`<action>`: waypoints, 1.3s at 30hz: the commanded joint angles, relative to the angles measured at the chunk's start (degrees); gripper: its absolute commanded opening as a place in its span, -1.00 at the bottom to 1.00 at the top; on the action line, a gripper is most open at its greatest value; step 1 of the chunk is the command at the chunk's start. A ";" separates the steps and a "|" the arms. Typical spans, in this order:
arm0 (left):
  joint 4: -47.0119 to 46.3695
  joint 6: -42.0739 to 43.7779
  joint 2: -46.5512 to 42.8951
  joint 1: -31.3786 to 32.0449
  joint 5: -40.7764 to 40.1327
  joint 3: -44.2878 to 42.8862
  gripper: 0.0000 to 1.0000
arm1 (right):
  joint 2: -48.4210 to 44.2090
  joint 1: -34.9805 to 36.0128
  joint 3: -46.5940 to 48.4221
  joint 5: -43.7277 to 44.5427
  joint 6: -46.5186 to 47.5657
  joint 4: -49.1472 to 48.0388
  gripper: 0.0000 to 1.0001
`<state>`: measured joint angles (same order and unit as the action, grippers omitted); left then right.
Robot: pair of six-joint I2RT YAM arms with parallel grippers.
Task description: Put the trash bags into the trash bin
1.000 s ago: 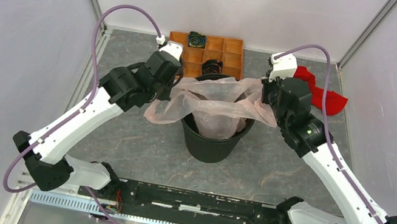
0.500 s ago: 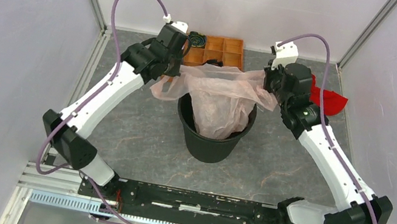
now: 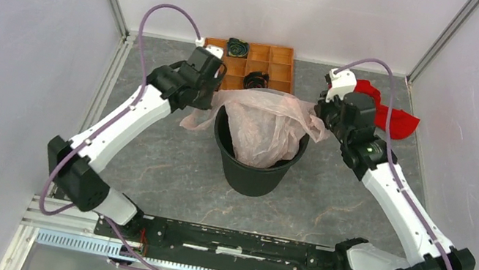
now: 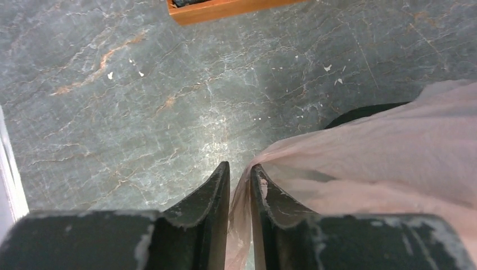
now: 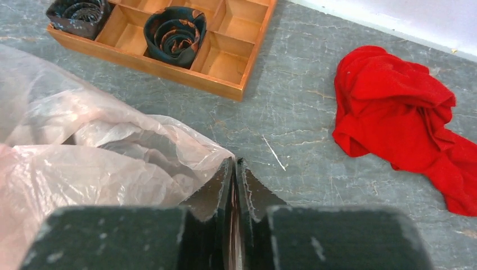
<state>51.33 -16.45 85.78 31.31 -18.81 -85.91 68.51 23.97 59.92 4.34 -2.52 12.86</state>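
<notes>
The pale pink trash bag (image 3: 264,128) hangs inside the round black trash bin (image 3: 251,178) at mid-table. Its mouth is spread across the bin's rim, and a flap hangs outside on the left. My left gripper (image 3: 211,104) is at the bin's far left edge. In the left wrist view it (image 4: 241,169) is shut on the bag's film (image 4: 382,152), with a sliver of the bin (image 4: 360,112) beyond. My right gripper (image 3: 319,116) is at the bin's far right edge. In the right wrist view it (image 5: 234,163) is shut on the bag's edge (image 5: 84,163).
An orange compartment tray (image 3: 280,64) stands behind the bin and holds dark rolled items (image 5: 174,28). A red cloth (image 3: 399,120) lies at the back right, close to my right gripper (image 5: 405,118). Frame posts and white walls surround the table.
Both grippers rose and moved back with the bag, then came down. The bag's mouth now sits lower and narrower over the bin's rim.
</notes>
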 commanded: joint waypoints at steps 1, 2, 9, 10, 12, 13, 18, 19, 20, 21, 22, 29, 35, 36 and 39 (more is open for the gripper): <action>0.81 -2.39 -4.95 -0.15 0.09 -0.03 -0.41 | -4.63 -0.18 0.98 -0.28 -0.81 1.63 -0.69; 1.32 -2.75 -4.92 -0.18 -0.10 0.04 -0.32 | -5.10 -0.21 1.33 -0.21 -0.69 2.89 -0.59; 7.99 -7.94 -7.27 -0.19 -7.53 -1.52 0.47 | -10.32 -0.19 0.81 3.77 -1.04 6.00 0.29; 8.98 -9.10 -8.08 -0.19 -8.75 -2.13 0.57 | -11.35 -0.23 0.58 5.44 -2.02 6.32 0.38; 11.21 -11.64 -9.54 -0.18 -9.37 -3.89 0.79 | -13.62 -0.20 -1.22 8.07 -5.26 6.47 0.63; 11.49 -12.88 -10.70 -0.20 -9.40 -4.17 0.85 | -14.88 -0.18 -2.57 8.79 -6.58 6.13 0.74; 9.29 -18.19 -14.32 -0.22 -8.25 -0.82 0.98 | -16.00 3.75 -0.80 15.06 -8.71 9.78 0.92; 8.59 -19.01 -15.41 -0.28 -7.52 0.09 0.99 | -15.63 4.50 -0.13 13.48 -8.75 9.89 0.92; 7.73 -19.97 -16.75 -0.28 -7.08 0.99 1.00 | -15.66 4.59 0.08 11.60 -9.30 9.77 0.95; 7.19 -20.58 -18.19 -0.38 -6.73 1.92 1.00 | -16.01 4.60 0.09 10.51 -9.81 9.33 0.96; 6.74 -20.91 -19.50 -0.59 -6.20 2.31 1.00 | -16.55 4.59 0.09 9.57 -9.96 8.58 0.96; 3.56 -19.85 -19.18 -7.42 -0.24 0.73 1.00 | -16.85 4.59 3.71 7.23 -11.31 11.76 0.96; -4.13 -16.70 -16.31 -23.86 28.39 6.19 0.99 | -17.70 4.60 3.36 -4.16 -18.89 11.84 0.96; -5.92 -16.69 -16.06 -25.69 31.55 7.81 0.99 | -18.03 4.61 3.57 -6.06 -19.78 12.29 0.96; -15.82 -19.93 -15.90 -27.93 43.68 15.77 0.97 | -19.59 4.55 3.66 -6.11 -21.43 13.86 0.96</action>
<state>47.72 -33.65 69.76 5.54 4.45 -76.82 51.20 28.49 61.41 2.90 -19.46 25.61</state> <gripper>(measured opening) 0.993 0.979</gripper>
